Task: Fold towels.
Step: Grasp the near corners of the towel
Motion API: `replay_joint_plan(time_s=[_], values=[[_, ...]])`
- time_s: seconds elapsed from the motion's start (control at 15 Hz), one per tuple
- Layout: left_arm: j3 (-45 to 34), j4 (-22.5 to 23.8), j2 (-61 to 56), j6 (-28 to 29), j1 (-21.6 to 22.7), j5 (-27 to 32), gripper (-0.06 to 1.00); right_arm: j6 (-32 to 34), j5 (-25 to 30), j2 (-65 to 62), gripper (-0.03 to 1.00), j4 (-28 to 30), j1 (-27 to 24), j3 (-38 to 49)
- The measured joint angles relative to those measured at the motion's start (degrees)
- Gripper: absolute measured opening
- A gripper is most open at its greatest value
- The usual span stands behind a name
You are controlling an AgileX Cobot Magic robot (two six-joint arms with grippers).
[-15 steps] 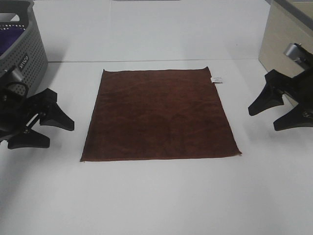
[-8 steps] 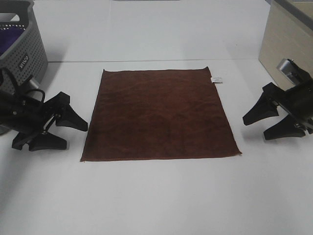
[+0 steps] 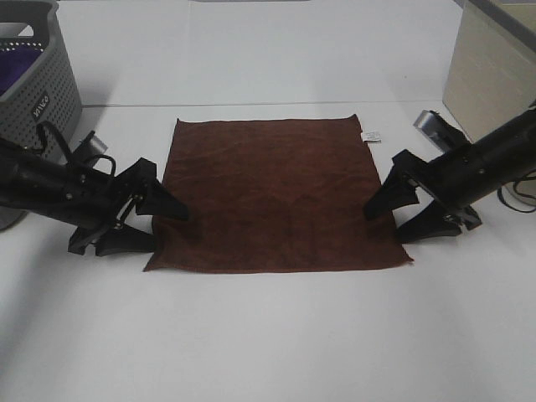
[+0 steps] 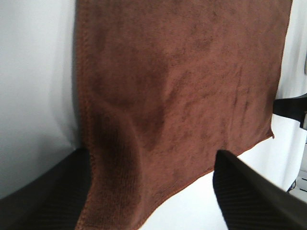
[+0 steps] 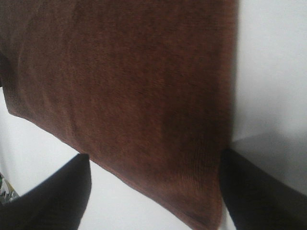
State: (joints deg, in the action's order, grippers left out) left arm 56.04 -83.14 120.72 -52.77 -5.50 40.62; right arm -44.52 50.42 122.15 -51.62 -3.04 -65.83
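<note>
Presently, the towel [image 3: 276, 194] lies spread flat and unfolded at the middle of the white table [image 3: 268, 343]. It is dark reddish-brown, with a small white tag [image 3: 371, 136] at its far right corner.

Left gripper [image 3: 170, 230]: low at the towel's left edge, near the front corner. Jaws stand wide apart and grip nothing. One finger reaches in over the cloth; the other sits on the table just outside the edge. The left wrist view shows the towel [image 4: 182, 96] and only one black fingertip, at the right edge. A shallow wrinkle shows in the cloth close to one finger. Whether either finger actually touches the fabric cannot be told.

Right gripper [image 3: 383, 226]: mirrored position at the towel's right edge, near the front corner. Jaws are likewise spread wide, nothing held. One finger tip overlaps the edge; the other is on the table just beside it. The right wrist view shows the corner of the towel [image 5: 120, 86], which lies flat. Contact cannot be confirmed.

A grey perforated basket [image 3: 42, 84] stands at the far left, well apart from the towel, with purple cloth [image 3: 17, 67] inside. A beige cabinet [image 3: 490, 67] stands at the far right.
</note>
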Motion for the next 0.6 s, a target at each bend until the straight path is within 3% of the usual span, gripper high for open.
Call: replay_joint_plan(time_s=[0.07, 0.2, 0.27, 0.4, 0.47, 0.53, 0.6], values=[[0.6, -0.2, 0.5, 0.0, -0.6, 0.1, 0.69, 0.0, 0.1, 0.9, 0.71, -1.2, 2.1, -0.9], [2.0, -0.9, 1.7, 0.2, -3.1, 0.5, 0.64, 0.2, -0.3, 2.0, 0.61, -2.5, 4.7, -2.2], [2.1, -0.7, 1.9, 0.3, -3.6, 0.1, 0.54, 1.0, -0.6, 2.5, 0.52, -2.5, 5.0, -2.4], [2.1, -0.1, 2.4, 0.4, -3.7, -0.6, 0.18, 3.6, -2.1, 2.6, 0.31, -1.3, 5.0, -2.4], [2.0, 0.1, 2.4, 0.6, -3.7, -0.8, 0.05, 4.5, -2.6, 2.7, 0.17, -0.6, 4.9, -2.4], [2.0, 0.2, 2.4, 1.3, -3.7, -0.8, 0.01, 4.9, -2.8, 2.7, 0.04, -0.4, 4.9, -2.4], [2.0, 1.2, 2.4, 2.7, -3.7, -0.6, 0.00, 5.6, -2.8, 2.6, 0.00, 0.3, 4.9, -2.4]])
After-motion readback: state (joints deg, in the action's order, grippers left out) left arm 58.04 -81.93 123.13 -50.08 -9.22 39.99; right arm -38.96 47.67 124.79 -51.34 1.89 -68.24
